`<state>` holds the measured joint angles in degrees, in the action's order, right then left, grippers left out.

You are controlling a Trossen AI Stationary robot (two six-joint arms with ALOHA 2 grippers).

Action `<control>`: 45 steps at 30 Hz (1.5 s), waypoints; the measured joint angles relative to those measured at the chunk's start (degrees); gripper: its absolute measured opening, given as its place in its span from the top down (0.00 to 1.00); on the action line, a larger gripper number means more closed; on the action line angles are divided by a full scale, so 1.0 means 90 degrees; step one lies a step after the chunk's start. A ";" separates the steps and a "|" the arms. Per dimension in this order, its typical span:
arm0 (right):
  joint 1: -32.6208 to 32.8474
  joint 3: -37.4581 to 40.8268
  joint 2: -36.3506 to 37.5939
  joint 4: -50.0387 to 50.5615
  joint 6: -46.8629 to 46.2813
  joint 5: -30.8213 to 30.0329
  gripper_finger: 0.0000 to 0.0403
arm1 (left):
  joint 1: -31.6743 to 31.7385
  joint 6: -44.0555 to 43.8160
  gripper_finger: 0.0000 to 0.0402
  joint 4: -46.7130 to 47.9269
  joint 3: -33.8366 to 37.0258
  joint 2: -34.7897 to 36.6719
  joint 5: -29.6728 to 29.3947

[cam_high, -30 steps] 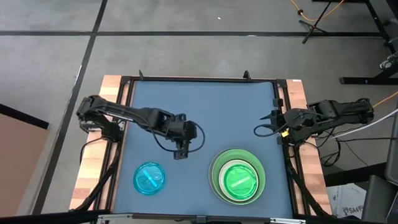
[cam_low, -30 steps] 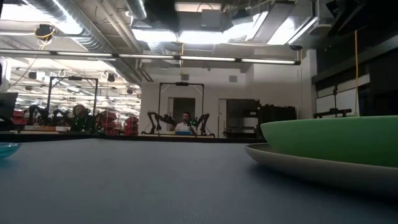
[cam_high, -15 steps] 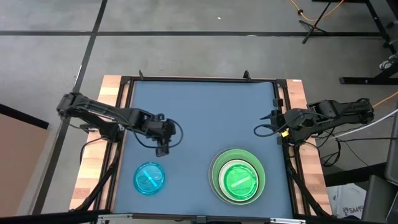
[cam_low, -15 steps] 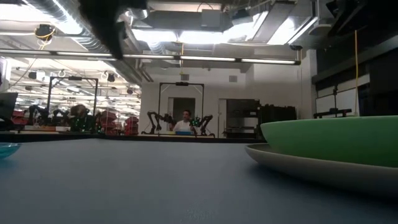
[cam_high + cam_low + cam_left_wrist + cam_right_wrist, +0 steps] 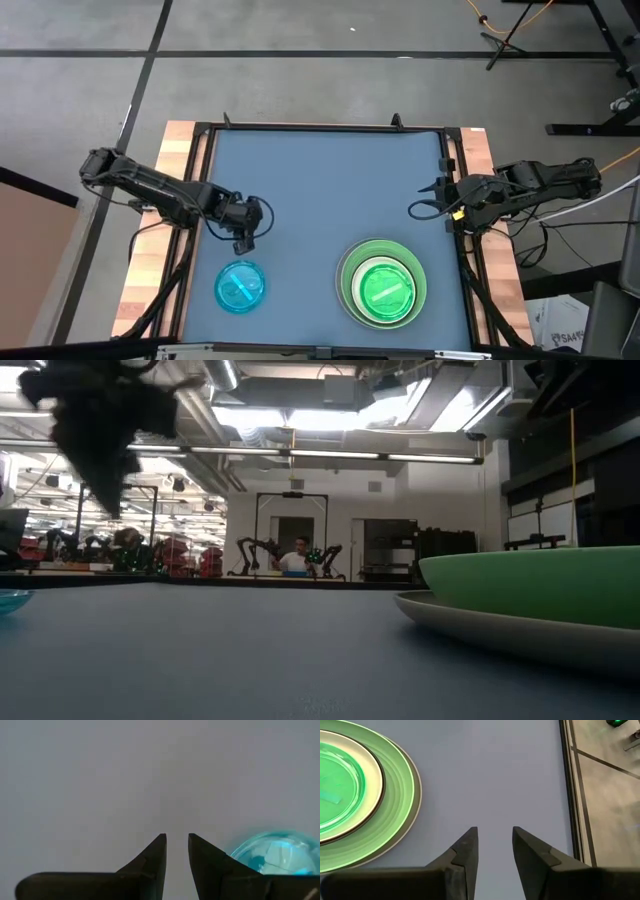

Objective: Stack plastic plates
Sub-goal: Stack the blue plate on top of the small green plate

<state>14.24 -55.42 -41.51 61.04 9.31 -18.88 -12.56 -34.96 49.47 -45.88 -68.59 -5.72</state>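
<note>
A stack of plates [image 5: 382,285] sits near the table's near right: a grey plate at the bottom, then light green, black, white, and translucent green on top. It also shows in the right wrist view [image 5: 365,795] and the low view [image 5: 530,600]. A small translucent blue plate [image 5: 241,287] lies alone on the mat at the near left; the left wrist view shows this blue plate [image 5: 272,852] too. My left gripper [image 5: 243,242] hovers open just beyond it, touching nothing. My right gripper [image 5: 416,210] waits open at the right edge.
The blue mat [image 5: 320,180] is bordered by a dark frame and wooden side rails [image 5: 150,270]. Bare mat lies between the blue plate and the stack and across the far half. In the low view, a lab with other robot arms and a seated person shows behind the table.
My left gripper has swept from the middle of the table toward the left edge and now stands just beyond the blue plate. In the low view it has come into sight at the upper left. The plates and my right arm have kept still.
</note>
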 joint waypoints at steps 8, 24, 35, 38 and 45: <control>0.0000 0.0000 0.0002 -0.0001 -0.0001 -0.0002 0.73 | 0.0000 -0.0247 0.82 -0.0053 0.0521 0.0018 0.0352; 0.0002 0.0000 0.0002 -0.0001 0.0001 -0.0002 0.73 | 0.0000 -0.0281 0.82 0.0024 0.0959 0.0016 0.0893; 0.0000 0.0000 -0.0001 -0.0002 0.0001 -0.0002 0.73 | -0.0271 -0.0947 0.82 -0.1088 0.1605 0.0013 0.1987; 0.0002 -0.0002 -0.0001 -0.0002 0.0000 -0.0002 0.73 | -0.0487 -0.1238 0.82 -0.1517 0.1742 0.0011 0.2052; 0.0000 0.0000 0.0000 -0.0002 0.0002 -0.0002 0.73 | -0.0991 -0.1843 0.82 -0.2242 0.1984 0.0011 0.2059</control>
<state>14.24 -55.42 -41.52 61.01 9.32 -18.90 -21.47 -51.55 29.29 -28.02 -68.49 12.81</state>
